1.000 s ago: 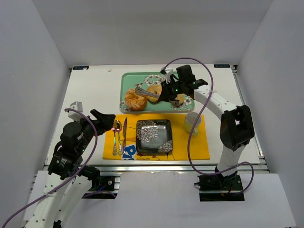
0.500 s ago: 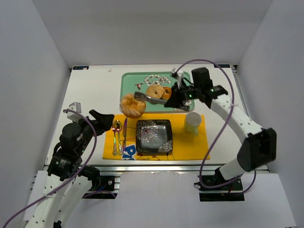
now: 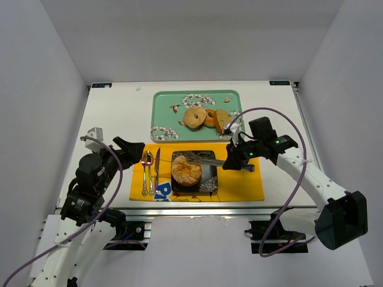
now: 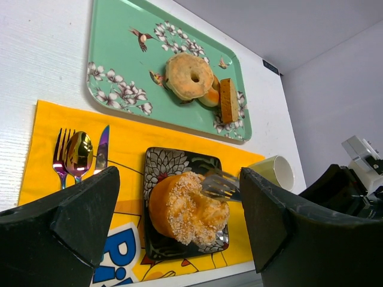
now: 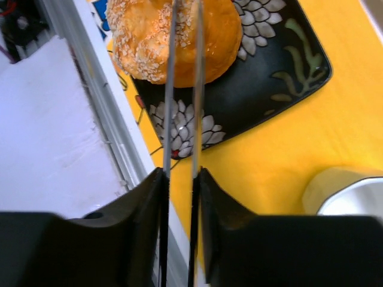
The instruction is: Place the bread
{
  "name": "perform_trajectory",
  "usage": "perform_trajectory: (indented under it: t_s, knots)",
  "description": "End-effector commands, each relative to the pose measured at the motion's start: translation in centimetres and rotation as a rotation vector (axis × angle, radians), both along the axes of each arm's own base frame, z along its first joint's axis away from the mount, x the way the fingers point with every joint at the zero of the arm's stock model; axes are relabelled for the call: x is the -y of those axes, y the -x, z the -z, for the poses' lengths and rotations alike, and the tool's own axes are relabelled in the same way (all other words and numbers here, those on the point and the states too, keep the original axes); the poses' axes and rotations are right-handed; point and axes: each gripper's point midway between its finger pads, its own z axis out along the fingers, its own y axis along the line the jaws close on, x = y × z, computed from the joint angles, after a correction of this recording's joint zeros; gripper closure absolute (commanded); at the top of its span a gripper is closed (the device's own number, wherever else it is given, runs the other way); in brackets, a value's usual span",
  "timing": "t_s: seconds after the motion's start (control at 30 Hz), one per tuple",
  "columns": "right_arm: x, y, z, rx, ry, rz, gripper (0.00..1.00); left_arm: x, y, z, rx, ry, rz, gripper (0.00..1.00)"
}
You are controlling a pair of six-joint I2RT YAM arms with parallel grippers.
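The bread (image 3: 186,170) is a round sugared bun lying on the black flowered plate (image 3: 208,181); it also shows in the left wrist view (image 4: 188,206) and the right wrist view (image 5: 173,36). My right gripper (image 3: 234,160) is shut on metal tongs (image 3: 206,159), whose blades (image 5: 182,119) reach over the top of the bun. The tongs' forked end (image 4: 221,185) touches the bun's top. My left gripper (image 3: 133,148) is open and empty, left of the plate over the placemat's left edge.
A green tray (image 3: 164,110) at the back holds a bagel (image 3: 195,117) and sliced bread. A yellow placemat (image 3: 245,185) carries the plate, a fork, spoon and knife (image 3: 149,170) at its left, and a pale cup (image 4: 272,172) right of the plate, beside my right gripper.
My right arm has swung the tongs with the bun from the green tray toward me and onto the black plate. The left arm has not moved.
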Motion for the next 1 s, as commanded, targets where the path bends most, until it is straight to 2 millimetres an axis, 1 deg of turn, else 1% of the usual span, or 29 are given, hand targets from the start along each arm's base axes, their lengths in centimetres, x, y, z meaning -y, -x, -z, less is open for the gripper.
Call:
perform_trajectory:
  t_s: [0.0,0.03,0.07,0.1,0.13,0.23,0.33,0.37,0.4,0.47,0.5,0.57,0.6,0.63,0.67,0.7,0.73,0.77,0.8,0.83,0.87,0.9,0.93,0.97]
  knots:
    - [-0.2,-1.4,-1.0,0.105,-0.015,-0.015,0.65,0.4,-0.2,0.1,0.006,-0.002,0.020,0.10]
    - [-0.3,-1.3,-1.4,0.106,-0.019,-0.025,0.60,0.3,-0.1,0.0,0.006,-0.003,0.017,0.10]
    - [-0.4,-1.4,-1.6,0.115,-0.021,-0.036,0.52,0.2,0.1,-0.2,0.014,-0.001,0.015,0.10]
    - [-0.4,-1.4,-1.8,0.118,-0.024,-0.039,0.50,0.2,0.1,-0.2,0.014,-0.001,0.014,0.10]
    - [-0.6,-1.6,-2.5,0.131,-0.039,-0.045,0.47,0.0,0.3,-0.1,0.011,0.000,0.009,0.10]
    - [-0.7,-2.3,-3.4,0.142,-0.060,-0.036,0.46,-0.3,0.7,-0.1,0.014,0.006,-0.005,0.10]
    - [-0.9,-4.0,-5.0,0.179,-0.088,-0.007,0.46,-0.5,1.0,-0.1,0.013,0.009,-0.013,0.10]
    - [-0.8,-4.4,-5.0,0.178,-0.090,0.004,0.47,-0.6,1.0,-0.1,0.013,0.009,-0.015,0.10]
    - [-0.8,-5.1,-5.8,0.195,-0.102,0.014,0.47,-0.6,1.0,-0.1,0.015,0.010,-0.015,0.10]
    - [-0.6,-6.5,-6.2,0.185,-0.114,0.047,0.48,-0.6,1.0,-0.2,0.014,0.008,-0.014,0.10]
    - [-0.6,-7.5,-7.0,0.203,-0.125,0.063,0.48,-0.5,0.9,-0.2,0.014,0.007,-0.013,0.10]
    - [0.0,-9.8,-6.7,0.184,-0.110,0.155,0.51,-0.5,0.7,-0.2,0.012,0.003,-0.012,0.10]
    - [0.0,-11.4,-7.0,0.208,-0.112,0.198,0.52,-0.4,0.7,-0.3,0.016,0.003,-0.009,0.10]
    - [0.3,-13.2,-6.6,0.182,-0.095,0.272,0.53,-0.3,0.5,-0.4,0.021,0.004,-0.007,0.10]
    - [0.4,-14.2,-6.7,0.178,-0.095,0.306,0.53,-0.2,0.4,-0.3,0.017,0.001,-0.004,0.10]
    - [0.4,-15.6,-5.9,0.158,-0.089,0.339,0.54,-0.1,0.3,-0.4,0.021,0.003,-0.001,0.10]
    - [0.3,-16.9,-6.7,0.165,-0.096,0.377,0.54,-0.1,0.3,-0.5,0.023,0.002,0.000,0.10]
    - [0.2,-17.6,-6.9,0.166,-0.099,0.386,0.54,-0.1,0.2,-0.5,0.021,0.002,0.001,0.10]
    - [0.1,-18.6,-5.9,0.142,-0.086,0.400,0.54,0.0,0.2,-0.4,0.020,0.000,0.003,0.10]
    - [0.1,-19.8,-6.6,0.163,-0.082,0.427,0.54,-0.1,0.1,-0.5,0.020,0.000,0.000,0.10]
    - [0.1,-20.4,-6.4,0.152,-0.077,0.442,0.53,-0.1,0.1,-0.5,0.022,0.000,0.000,0.10]
    - [-0.1,-21.1,-5.3,0.135,-0.060,0.445,0.53,-0.1,0.1,-0.5,0.023,0.001,0.000,0.10]
    - [0.1,-22.1,-5.5,0.151,-0.049,0.468,0.52,-0.1,0.1,-0.5,0.023,0.002,0.000,0.10]
    - [0.1,-22.6,-5.2,0.153,-0.040,0.475,0.52,-0.1,0.1,-0.5,0.022,0.004,-0.002,0.10]
